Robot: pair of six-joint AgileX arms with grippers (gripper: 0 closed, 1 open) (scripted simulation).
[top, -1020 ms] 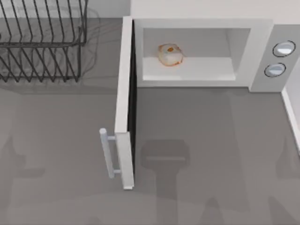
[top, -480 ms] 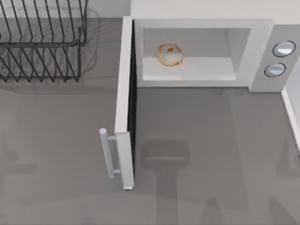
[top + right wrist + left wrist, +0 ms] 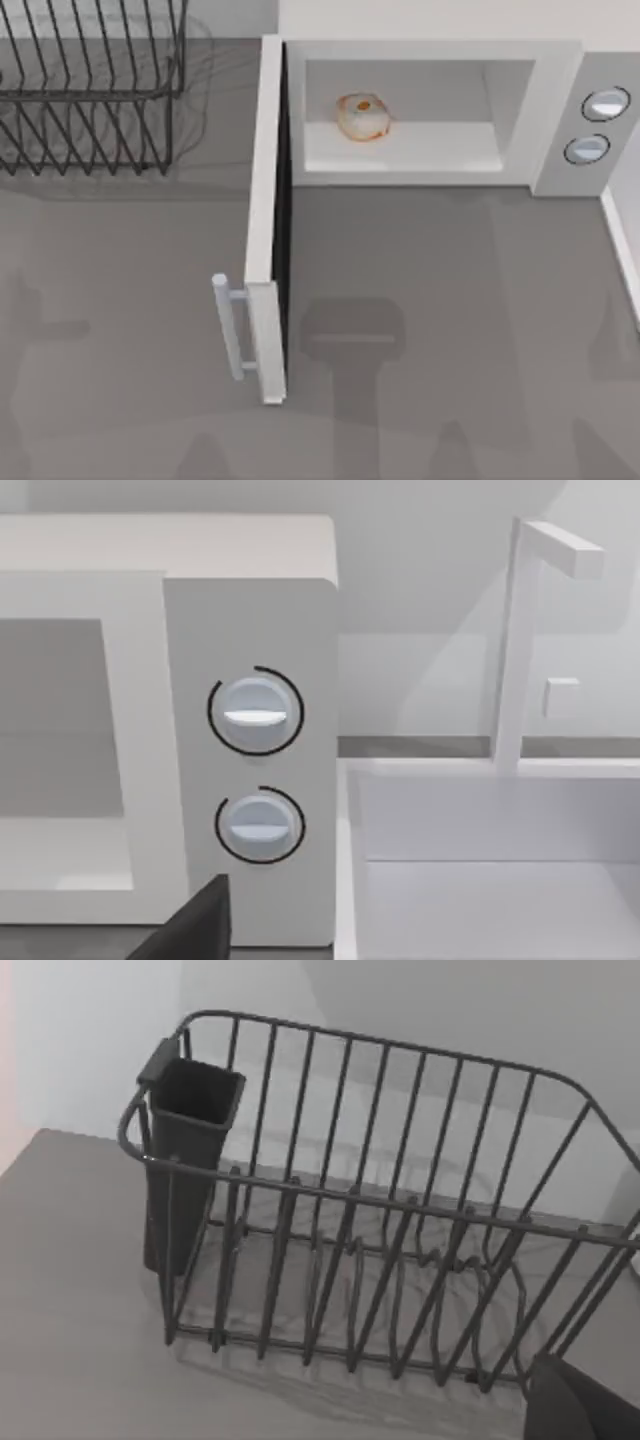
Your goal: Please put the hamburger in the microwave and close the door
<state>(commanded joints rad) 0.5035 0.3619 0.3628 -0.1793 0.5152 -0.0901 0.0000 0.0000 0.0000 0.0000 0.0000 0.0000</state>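
The hamburger lies inside the microwave, on the left part of the pale cavity floor. The door stands wide open, swung out toward the table's front, with its bar handle on the left face. The right wrist view looks at the microwave's knob panel from in front, with a dark edge of my right gripper low in the picture. A dark corner of my left gripper shows in the left wrist view, near the dish rack.
A dark wire dish rack with a cutlery cup stands at the back left. A white sink with a faucet sits right of the microwave. Arm shadows fall on the grey table.
The arm shadow at the table's left has slid toward the back. The hamburger and the door have not moved.
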